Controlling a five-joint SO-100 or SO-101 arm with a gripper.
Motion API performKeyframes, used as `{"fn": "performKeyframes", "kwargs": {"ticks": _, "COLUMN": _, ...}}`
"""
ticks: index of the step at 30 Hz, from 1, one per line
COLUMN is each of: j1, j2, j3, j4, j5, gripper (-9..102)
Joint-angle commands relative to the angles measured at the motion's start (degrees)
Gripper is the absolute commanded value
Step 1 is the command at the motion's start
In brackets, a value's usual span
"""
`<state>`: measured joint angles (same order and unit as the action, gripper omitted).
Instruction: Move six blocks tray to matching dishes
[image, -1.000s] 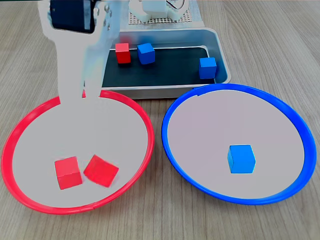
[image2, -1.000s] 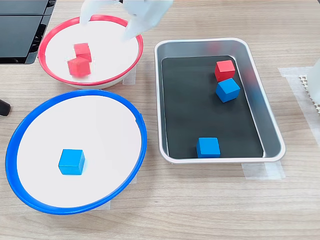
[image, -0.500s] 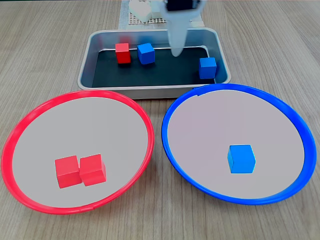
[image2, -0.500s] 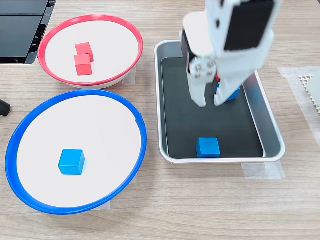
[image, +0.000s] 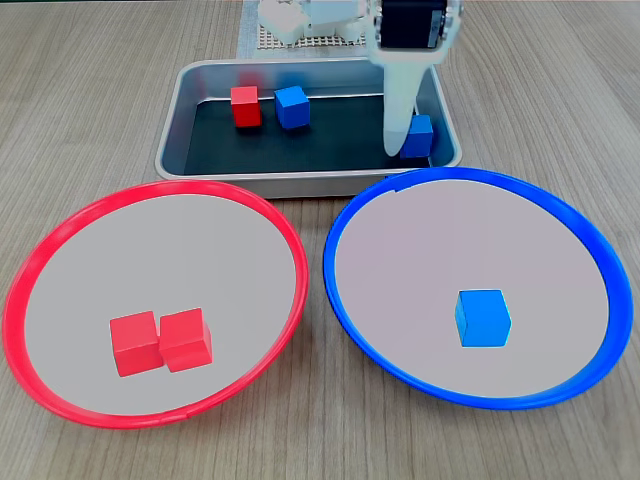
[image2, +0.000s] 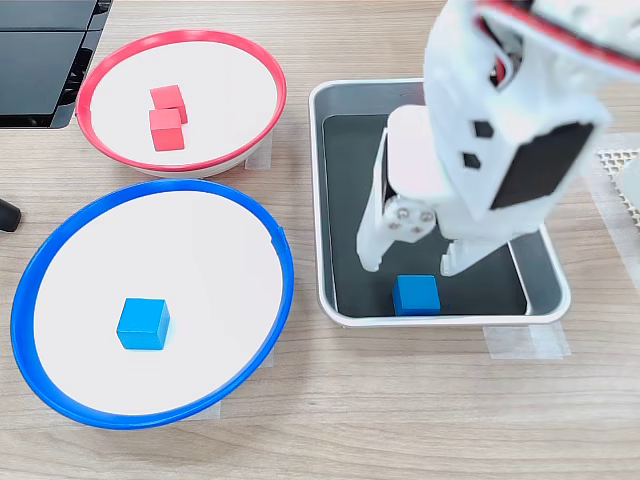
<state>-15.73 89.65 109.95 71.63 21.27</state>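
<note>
The silver tray holds a red block and a blue block side by side, plus a second blue block near one corner. My gripper is open and hangs low over that corner block, one finger on each side, apart from it. In a fixed view my arm hides the red and blue pair. Two red blocks lie touching in the red-rimmed dish. One blue block lies in the blue-rimmed dish.
A white perforated base plate sits behind the tray where the arm is mounted. Dark flat panels lie beside the red dish. Bare wooden tabletop surrounds the dishes.
The gripper left the red dish, swung across to the tray and came down around the corner blue block. The dropped red block settled flat against the other red one.
</note>
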Motion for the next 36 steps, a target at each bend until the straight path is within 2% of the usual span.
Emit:
{"fn": "performKeyframes", "kwargs": {"ticks": 1, "j1": -0.7, "j2": -0.8, "j3": 0.2, "j4": -2.8, "j5": -1.7, "gripper": 20}}
{"fn": "performKeyframes", "kwargs": {"ticks": 6, "j1": -1.8, "j2": -3.3, "j3": 0.4, "j4": -4.7, "j5": -2.6, "gripper": 17}}
{"fn": "performKeyframes", "kwargs": {"ticks": 13, "j1": -2.3, "j2": -4.0, "j3": -0.1, "j4": -4.8, "j5": -5.1, "gripper": 0}}
{"fn": "performKeyframes", "kwargs": {"ticks": 17, "j1": -1.0, "j2": -1.8, "j3": -0.2, "j4": 0.3, "j5": -8.3, "gripper": 0}}
{"fn": "performKeyframes", "kwargs": {"ticks": 20, "j1": 3.9, "j2": 2.1, "j3": -3.2, "j4": 9.7, "j5": -13.8, "gripper": 0}}
{"fn": "performKeyframes", "kwargs": {"ticks": 22, "j1": 7.7, "j2": 4.0, "j3": -7.7, "j4": 14.5, "j5": -17.1, "gripper": 0}}
{"fn": "performKeyframes", "kwargs": {"ticks": 25, "j1": 10.9, "j2": 4.0, "j3": -17.6, "j4": 16.2, "j5": -17.8, "gripper": 0}}
{"fn": "performKeyframes", "kwargs": {"ticks": 30, "j1": 10.1, "j2": -2.1, "j3": -34.7, "j4": 9.9, "j5": -12.0, "gripper": 0}}
{"fn": "performKeyframes", "kwargs": {"ticks": 36, "j1": 6.9, "j2": -9.1, "j3": -37.6, "j4": -4.1, "j5": -10.7, "gripper": 4}}
